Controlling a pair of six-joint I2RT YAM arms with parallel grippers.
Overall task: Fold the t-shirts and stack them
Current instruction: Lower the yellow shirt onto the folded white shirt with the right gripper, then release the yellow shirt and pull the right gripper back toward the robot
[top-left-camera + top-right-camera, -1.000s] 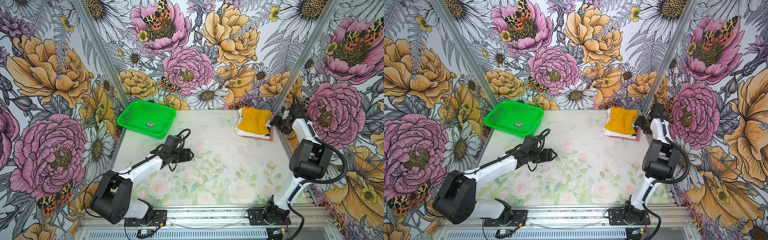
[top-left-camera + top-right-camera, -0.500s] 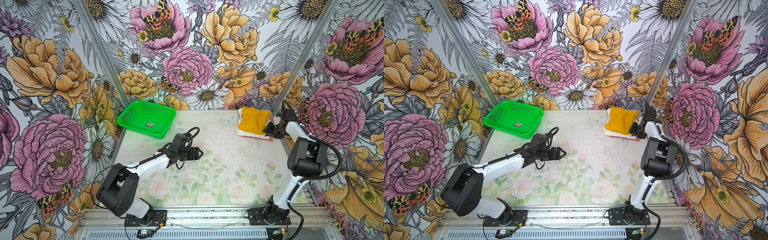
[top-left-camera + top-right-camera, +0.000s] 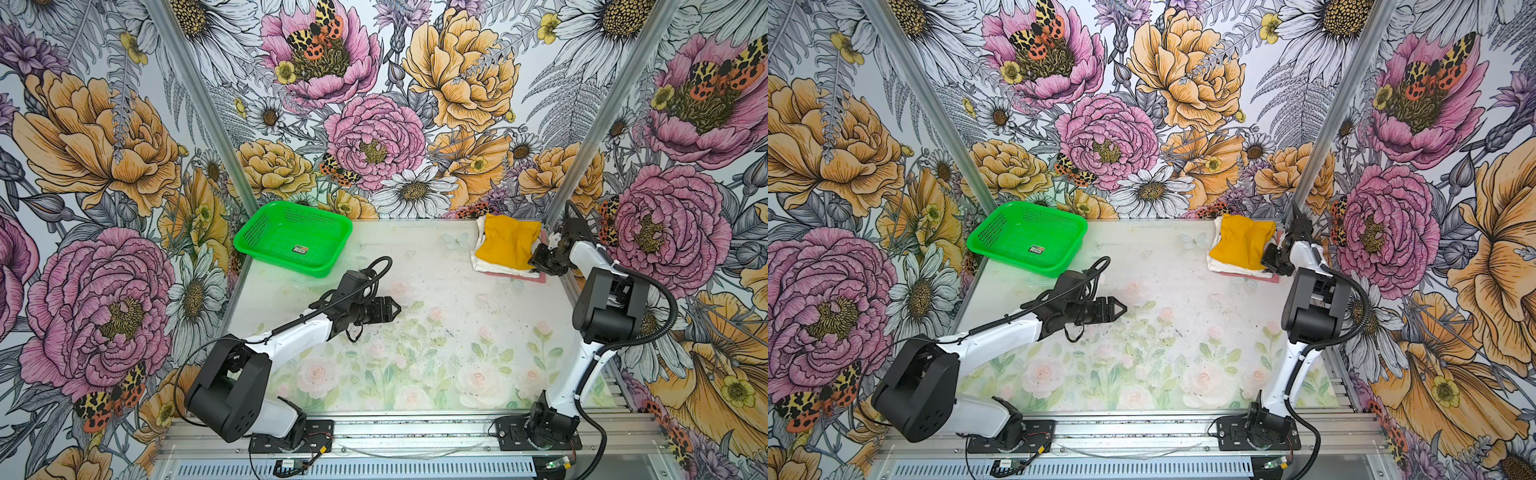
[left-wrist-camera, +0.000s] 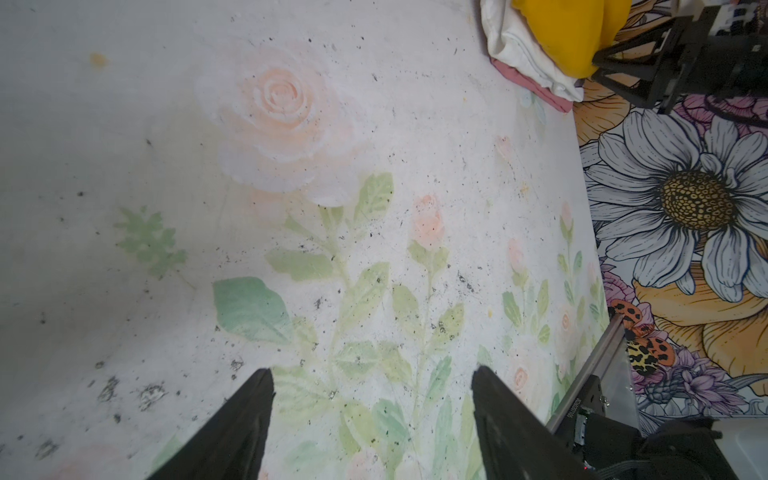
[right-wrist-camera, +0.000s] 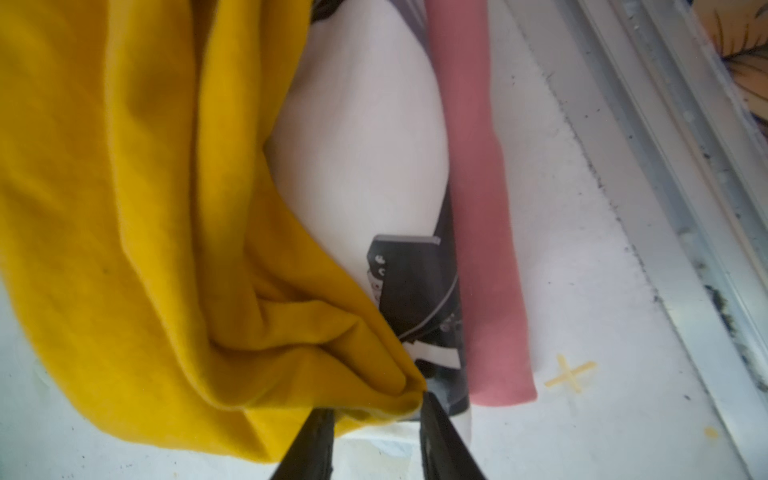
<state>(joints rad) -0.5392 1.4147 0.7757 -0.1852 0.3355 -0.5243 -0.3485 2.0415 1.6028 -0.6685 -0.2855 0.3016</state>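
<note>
Both top views look down from high over the whole table (image 3: 436, 291). The left wrist camera looks past the left claw (image 4: 372, 369) to the stack (image 4: 557, 33) far ahead. The right wrist camera sits close on that stack's yellow shirt (image 5: 124, 208) at the right claw (image 5: 376, 405).

Left arm (image 3: 299, 332) stretched low from 7 o'clock toward the centre, left gripper (image 3: 397, 309) pointing to 3 o'clock, jaws wide apart, right arm (image 3: 590, 257) standing tall at 4 o'clock, right gripper (image 3: 534, 261) at 2 o'clock, jaws narrow.
</note>
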